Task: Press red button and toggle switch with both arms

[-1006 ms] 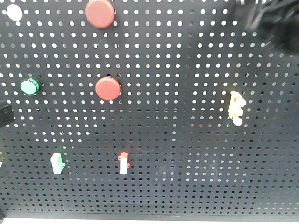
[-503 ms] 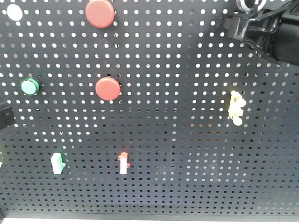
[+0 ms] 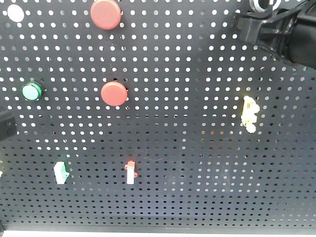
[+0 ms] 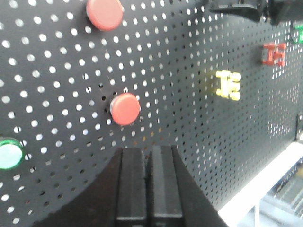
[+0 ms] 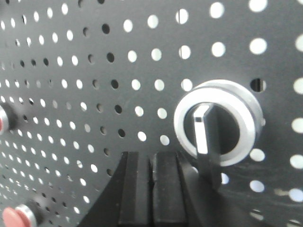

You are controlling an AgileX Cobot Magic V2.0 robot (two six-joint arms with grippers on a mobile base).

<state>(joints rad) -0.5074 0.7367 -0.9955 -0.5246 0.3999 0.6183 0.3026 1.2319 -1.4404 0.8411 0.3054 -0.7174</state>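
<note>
Two red buttons sit on the black pegboard, one at the top and one lower. In the left wrist view the lower red button lies just above my left gripper, which is shut and empty, a short gap off it. My right gripper is shut too, its tips just left of and below a silver-ringed switch with a black lever pointing down. The right arm shows black at the board's top right, the left arm's end piece at the left edge.
The pegboard also carries a green button, a white button, and small yellow, red and green switches. A white ledge runs under the board.
The right arm, a blur at the top right earlier on, was already sharp a moment ago and is now in about the same place. The left end piece has slid a little down the left edge.
</note>
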